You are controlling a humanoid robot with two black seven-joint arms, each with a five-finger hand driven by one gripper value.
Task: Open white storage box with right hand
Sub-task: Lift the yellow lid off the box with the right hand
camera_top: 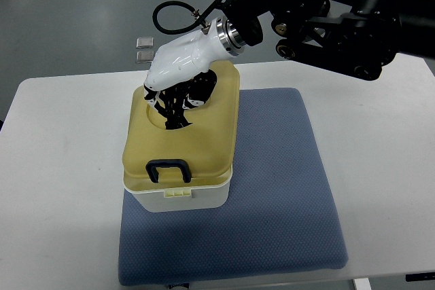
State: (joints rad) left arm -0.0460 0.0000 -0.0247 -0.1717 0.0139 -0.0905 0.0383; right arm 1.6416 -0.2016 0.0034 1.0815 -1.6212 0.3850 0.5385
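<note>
A white storage box with a pale yellow lid stands on the left part of a blue mat. The lid is down. A black handle and a small front latch sit at its near edge. My right hand, white with black fingers, comes in from the upper right and rests on the far part of the lid top. Its fingers are closed in the round recess in the lid top, gripping the lid. The left arm is out of view.
The mat lies on a white table. Two small grey squares lie on the floor beyond the table's far edge. My right arm's black links hang over the table's far right.
</note>
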